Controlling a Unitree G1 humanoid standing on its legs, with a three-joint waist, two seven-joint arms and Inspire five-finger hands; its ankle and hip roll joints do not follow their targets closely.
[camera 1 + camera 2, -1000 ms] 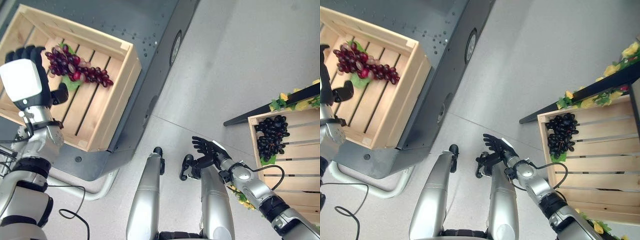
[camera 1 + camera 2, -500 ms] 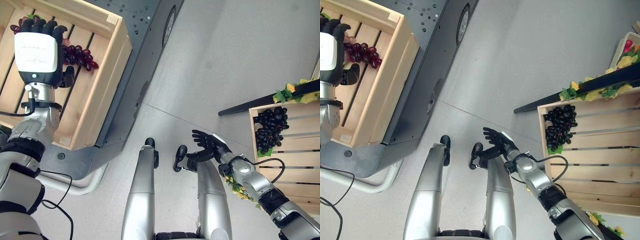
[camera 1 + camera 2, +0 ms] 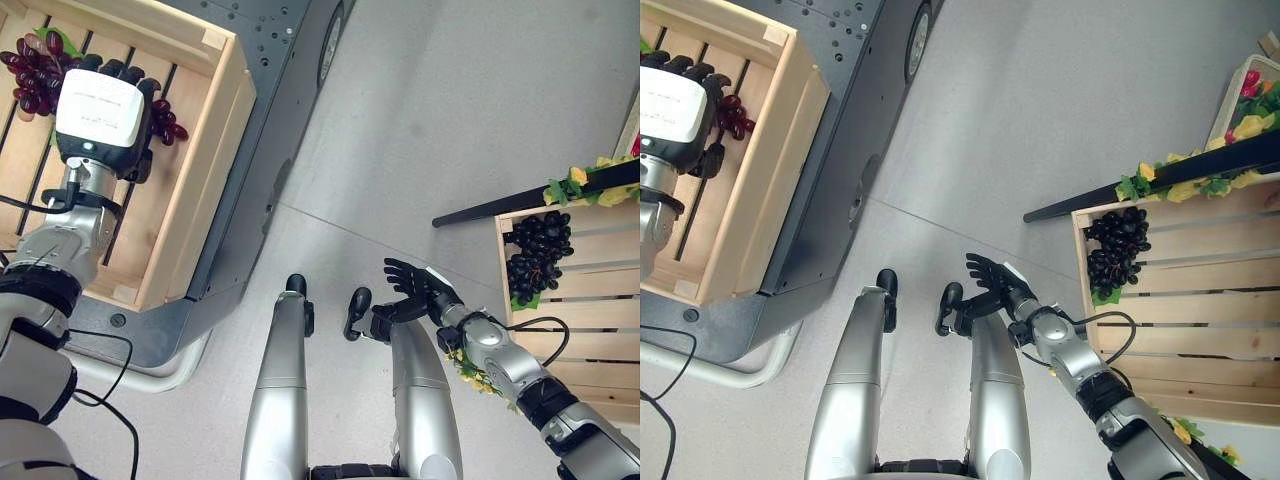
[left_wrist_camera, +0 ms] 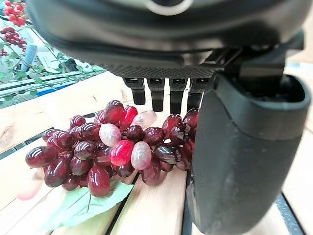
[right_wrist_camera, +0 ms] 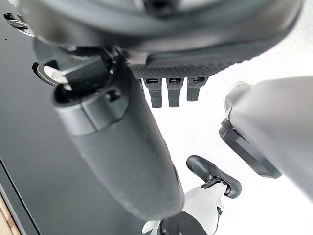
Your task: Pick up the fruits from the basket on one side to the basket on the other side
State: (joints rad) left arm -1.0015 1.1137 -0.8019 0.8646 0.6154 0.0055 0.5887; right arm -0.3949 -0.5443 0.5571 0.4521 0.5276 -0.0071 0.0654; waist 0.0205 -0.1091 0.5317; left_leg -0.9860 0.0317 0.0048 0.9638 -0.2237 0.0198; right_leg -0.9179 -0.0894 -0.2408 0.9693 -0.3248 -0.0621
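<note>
Left hand: over the pale slatted wooden crate at ten o'clock, fingers straight and spread above the fruit, holding nothing.
Red grape bunch: lies on the crate's slats on a green leaf, just under the left hand's fingertips and beside its thumb.
Right hand: at five o'clock over the grey floor, fingers relaxed, empty.
Second wooden crate: at three o'clock, holding a black grape bunch.
Surroundings: dark metal base under the left crate; yellow flowers along a black bar above the right one.
</note>
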